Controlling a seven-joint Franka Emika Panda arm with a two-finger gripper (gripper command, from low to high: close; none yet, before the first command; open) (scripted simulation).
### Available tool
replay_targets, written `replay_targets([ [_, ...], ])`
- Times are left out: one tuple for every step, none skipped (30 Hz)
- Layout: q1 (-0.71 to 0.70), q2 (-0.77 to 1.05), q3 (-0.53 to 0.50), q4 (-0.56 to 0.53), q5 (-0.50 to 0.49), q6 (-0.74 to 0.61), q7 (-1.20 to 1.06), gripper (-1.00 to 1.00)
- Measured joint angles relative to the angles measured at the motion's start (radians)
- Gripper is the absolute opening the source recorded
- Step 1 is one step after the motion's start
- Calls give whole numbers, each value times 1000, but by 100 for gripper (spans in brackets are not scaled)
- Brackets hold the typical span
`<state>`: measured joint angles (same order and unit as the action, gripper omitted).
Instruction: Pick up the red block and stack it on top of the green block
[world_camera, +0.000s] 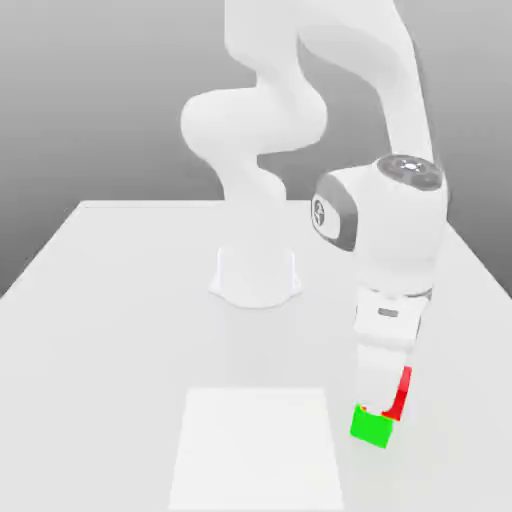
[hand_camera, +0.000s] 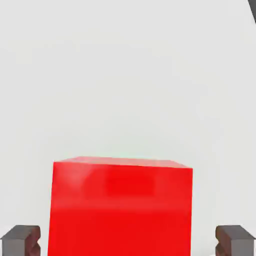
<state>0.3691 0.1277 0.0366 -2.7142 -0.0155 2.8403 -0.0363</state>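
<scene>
Rising from its round base on the white table (world_camera: 120, 300), the white arm (world_camera: 290, 110) bends over and points its gripper (world_camera: 385, 400) straight down near the table's edge on the exterior view's right. A paler square patch (world_camera: 255, 450) lies on the table, well apart from the jaws. The red block (hand_camera: 120, 210) sits between the jaws, centred, with a clear gap of table showing on each side. Both dark fingertips (hand_camera: 21, 240) stand off the block's side faces, so the jaws are spread wide and grip nothing. The green block (world_camera: 372, 428) stands beside the red block, on the side nearer the exterior camera; the red one is not stacked on it.
</scene>
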Motion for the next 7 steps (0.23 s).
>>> replay_targets([
  [0,15,-1,1,-2,15,2,100],
  [0,5,0,0,-1,6,0,100],
  [0,-18,1,-1,3,-16,-3,100],
  [0,-48,2,-2,7,-45,-6,100],
  [0,-81,3,-3,11,-75,-8,100],
  [1,-115,3,-5,15,-108,-11,100],
  [2,-151,2,-6,18,-142,-13,100],
])
